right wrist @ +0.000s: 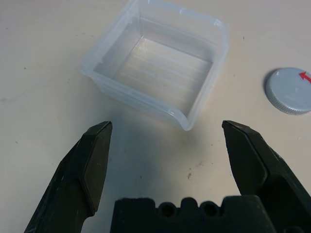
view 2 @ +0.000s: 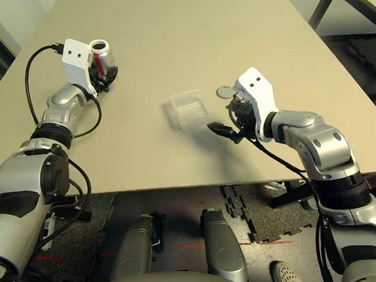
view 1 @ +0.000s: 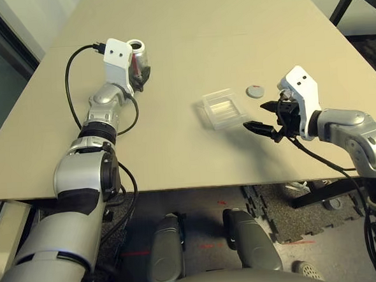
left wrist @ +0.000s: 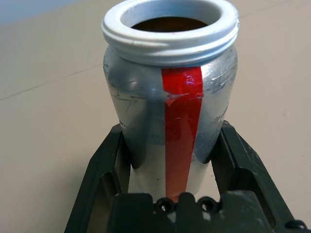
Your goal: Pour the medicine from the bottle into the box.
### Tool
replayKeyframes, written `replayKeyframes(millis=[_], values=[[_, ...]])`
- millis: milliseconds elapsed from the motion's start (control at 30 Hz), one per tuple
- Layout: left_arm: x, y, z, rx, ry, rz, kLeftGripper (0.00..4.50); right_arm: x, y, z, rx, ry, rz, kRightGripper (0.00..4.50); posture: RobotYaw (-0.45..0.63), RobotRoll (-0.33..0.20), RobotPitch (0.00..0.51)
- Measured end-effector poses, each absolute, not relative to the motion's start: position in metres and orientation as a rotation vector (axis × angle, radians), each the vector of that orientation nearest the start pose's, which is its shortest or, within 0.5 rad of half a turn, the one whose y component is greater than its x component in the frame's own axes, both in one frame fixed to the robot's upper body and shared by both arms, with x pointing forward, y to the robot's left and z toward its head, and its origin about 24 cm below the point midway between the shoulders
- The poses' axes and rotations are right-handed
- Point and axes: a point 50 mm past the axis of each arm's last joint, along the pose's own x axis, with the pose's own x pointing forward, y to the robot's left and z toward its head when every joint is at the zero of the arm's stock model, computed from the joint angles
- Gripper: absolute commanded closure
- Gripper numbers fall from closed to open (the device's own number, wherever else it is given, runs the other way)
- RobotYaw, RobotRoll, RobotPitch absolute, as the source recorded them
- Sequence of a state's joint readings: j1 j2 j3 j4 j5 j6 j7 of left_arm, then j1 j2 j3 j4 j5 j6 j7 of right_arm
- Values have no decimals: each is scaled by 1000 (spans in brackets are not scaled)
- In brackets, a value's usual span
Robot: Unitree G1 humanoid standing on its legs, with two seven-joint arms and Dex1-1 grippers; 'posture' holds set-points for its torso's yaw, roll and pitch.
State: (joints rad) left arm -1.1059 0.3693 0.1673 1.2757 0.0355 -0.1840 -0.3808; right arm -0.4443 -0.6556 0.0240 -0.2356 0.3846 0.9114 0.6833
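The silver-grey bottle (left wrist: 170, 102) with a red stripe is held upright and uncapped above the table's left side, its mouth open. My left gripper (view 1: 138, 72) is shut on the bottle (view 1: 138, 58), one black finger on each side of its body. The clear plastic box (view 1: 223, 109) lies at the table's middle, nothing visible in it. My right gripper (view 1: 267, 117) hovers open just to the right of the box (right wrist: 155, 68), fingers (right wrist: 92, 160) spread wide and pointed at it, not touching. The grey cap (view 1: 255, 91) lies flat on the table beyond the right gripper.
The tan table (view 1: 187, 26) stretches bare behind the box and between the two arms. A black cable (view 1: 69, 78) loops from the left wrist over the table. The table's front edge (view 1: 197, 186) runs just below both arms. Another table's dark leg (view 1: 342, 0) stands at far right.
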Motion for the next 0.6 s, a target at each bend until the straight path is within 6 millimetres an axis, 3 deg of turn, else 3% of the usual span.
replayKeyframes(millis=[133, 267, 333, 467, 533, 600], values=[[413, 203, 157, 232, 11, -229, 1966, 289, -189, 154, -225, 380, 728, 0, -166, 0, 151], [418, 188, 174, 452, -10, -315, 1966, 288, -189, 152, -219, 389, 728, 0, -160, 0, 152], [421, 172, 197, 755, -72, -405, 1966, 287, -190, 150, -216, 395, 727, 0, -153, 0, 151], [418, 112, 252, 1472, -296, -603, 1966, 286, -189, 147, -214, 398, 728, 0, -151, 0, 144], [413, 85, 261, 1789, -396, -664, 1966, 287, -188, 147, -214, 387, 729, 0, -161, 0, 136], [410, 68, 254, 1978, -444, -716, 1966, 288, -186, 146, -207, 377, 727, 0, -175, 0, 131]])
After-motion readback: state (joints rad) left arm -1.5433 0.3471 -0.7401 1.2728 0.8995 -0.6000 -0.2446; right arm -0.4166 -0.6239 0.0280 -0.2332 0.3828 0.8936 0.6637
